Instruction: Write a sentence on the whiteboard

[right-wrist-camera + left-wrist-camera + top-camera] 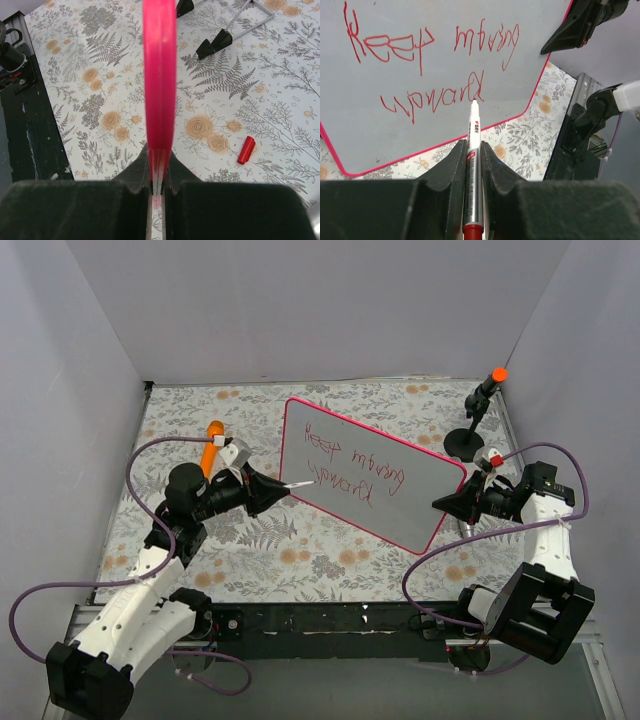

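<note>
The whiteboard stands tilted mid-table, white with a pink-red frame. On it the sentence reads "Keep moving upward" in two red lines, clear in the left wrist view. My left gripper is shut on a silver marker, whose white tip is in the air, clear of the board. My right gripper is shut on the board's right edge. The right wrist view shows the frame edge-on, rising out of that gripper. The board fills most of the left wrist view.
A red marker cap lies on the floral cloth to the right of the held edge. Two black feet of the board rest farther off. A black stand with an orange top is at the back right. An orange object lies behind the left arm.
</note>
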Motion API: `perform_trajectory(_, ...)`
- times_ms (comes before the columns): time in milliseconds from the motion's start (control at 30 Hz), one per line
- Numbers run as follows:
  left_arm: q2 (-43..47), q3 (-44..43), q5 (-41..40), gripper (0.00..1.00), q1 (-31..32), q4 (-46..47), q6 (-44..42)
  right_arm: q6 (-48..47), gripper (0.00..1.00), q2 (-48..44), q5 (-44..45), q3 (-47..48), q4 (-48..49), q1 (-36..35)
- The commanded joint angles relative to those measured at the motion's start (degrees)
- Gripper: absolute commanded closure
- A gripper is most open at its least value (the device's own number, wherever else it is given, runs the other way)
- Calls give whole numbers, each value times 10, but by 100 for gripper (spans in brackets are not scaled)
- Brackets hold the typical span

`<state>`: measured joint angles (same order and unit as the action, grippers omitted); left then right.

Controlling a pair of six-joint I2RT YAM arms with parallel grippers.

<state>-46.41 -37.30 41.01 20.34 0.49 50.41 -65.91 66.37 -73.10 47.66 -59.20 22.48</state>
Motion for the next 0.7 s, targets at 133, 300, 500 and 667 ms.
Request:
perform_trajectory(133,45,60,5,100,-2,70,-8,-38,99,-2,42,-19,22,-2)
perform_trajectory(300,54,63,-1,100,-3,55,-17,-43,99,3,43,-16,19,-2)
perform_trajectory(500,67,72,-8,100,-2,44,-18,-50,99,0,43,-16,13,-2)
perform_trajectory(667,66,74,-13,100,-3,37,-22,-51,99,-7,43,-16,11,-2)
